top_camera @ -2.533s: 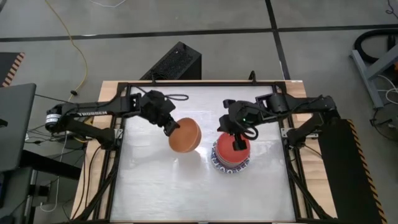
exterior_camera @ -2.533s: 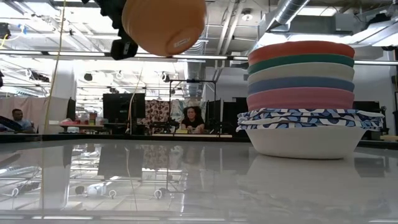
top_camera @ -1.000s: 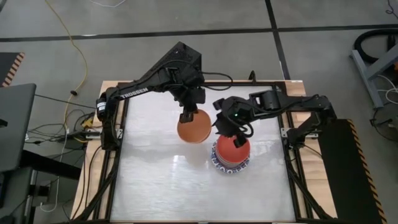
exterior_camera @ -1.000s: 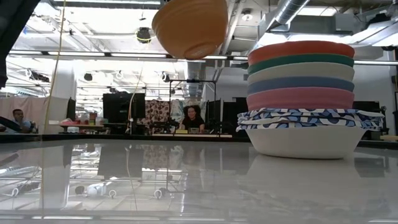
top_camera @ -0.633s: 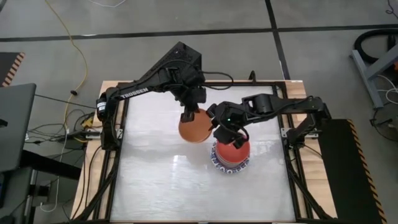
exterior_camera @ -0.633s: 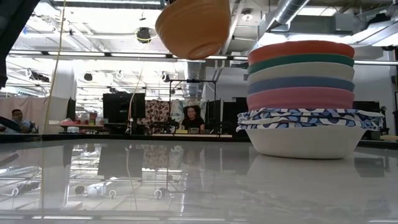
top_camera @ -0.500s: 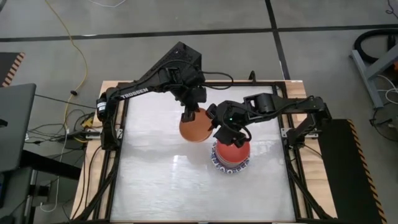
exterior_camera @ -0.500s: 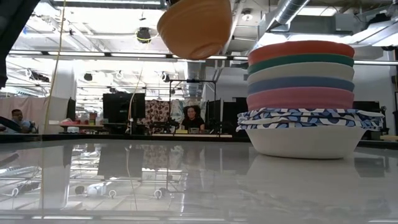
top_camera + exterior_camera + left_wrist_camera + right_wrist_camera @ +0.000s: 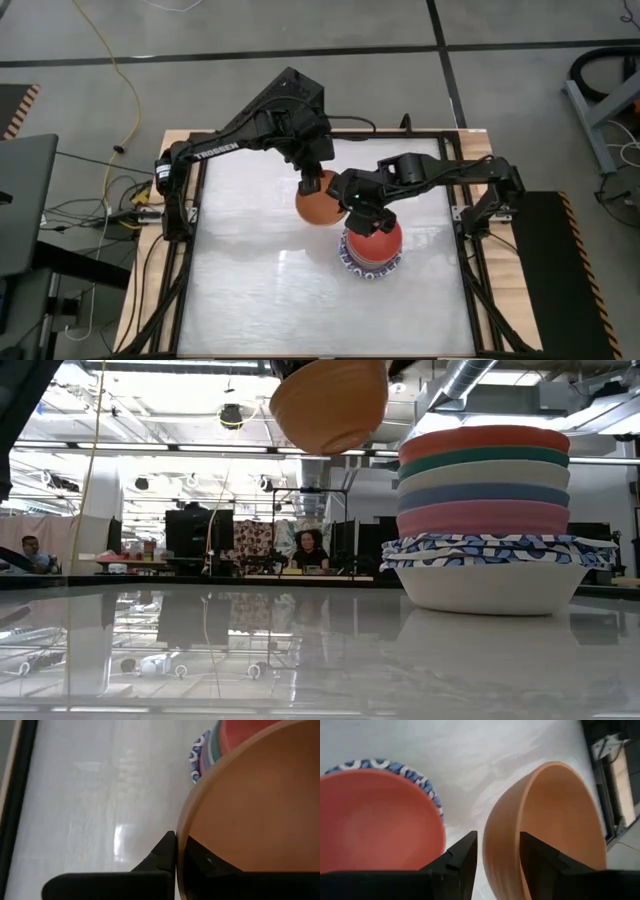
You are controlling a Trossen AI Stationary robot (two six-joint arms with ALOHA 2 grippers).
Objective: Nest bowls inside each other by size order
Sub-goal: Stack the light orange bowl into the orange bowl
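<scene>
Aloft, smooth round orange bowl [image 9: 328, 405] pinched by left tool [image 9: 311, 181]; right tool [image 9: 497, 855] part open.

The stack of bowls [image 9: 373, 250] stands on the counter [image 9: 250, 300] right of its middle, nearer the right edge than the left. A single bowl [image 9: 316, 199] hangs above the counter, just left of the stack and toward the back edge, in the left pincer [image 9: 310, 183]. The right pincer [image 9: 352, 207] sits between that bowl and the stack, its fingers [image 9: 462, 852] astride the bowl's rim.
</scene>
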